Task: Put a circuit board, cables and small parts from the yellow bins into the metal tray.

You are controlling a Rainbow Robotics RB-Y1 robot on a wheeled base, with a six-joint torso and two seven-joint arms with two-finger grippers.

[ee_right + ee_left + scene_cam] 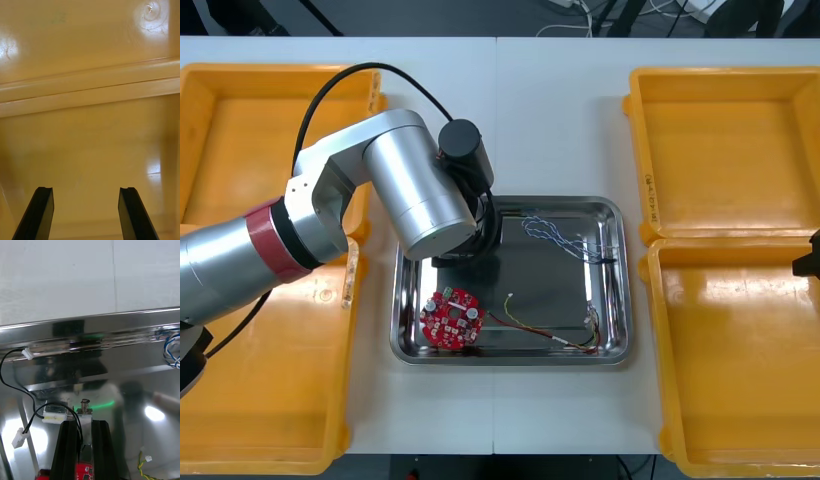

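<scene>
As you look along the left wrist, left gripper [84,423]: fingers drawn close together, pinching a small metal part [85,409] with a coiled top that stands up between the tips.
Height: just above the shiny floor of the metal tray [93,338], near its left wall.
Black cable [15,388]: loops away from the part to white plugs at its ends, lying on the tray floor beside the fingers.
Left arm [410,185]: you'll find it in the front view, coming in from the left edge and ending over the tray's upper left corner.
Circuit board [451,318]: round and red, flat in the tray's lower left.
Blue and white cable [555,235]: twisted, in the tray's upper right.
Red and yellow cable [532,330]: strung along the tray's lower edge towards the right.
Tray: centre of the front view, on the light table [560,130], between the bins.
Right gripper [85,192]: fingers spread wide, nothing between them, over the floor of a yellow bin [90,150]. In the front view it sits at the far right edge, where the two right-hand bins meet.
</scene>
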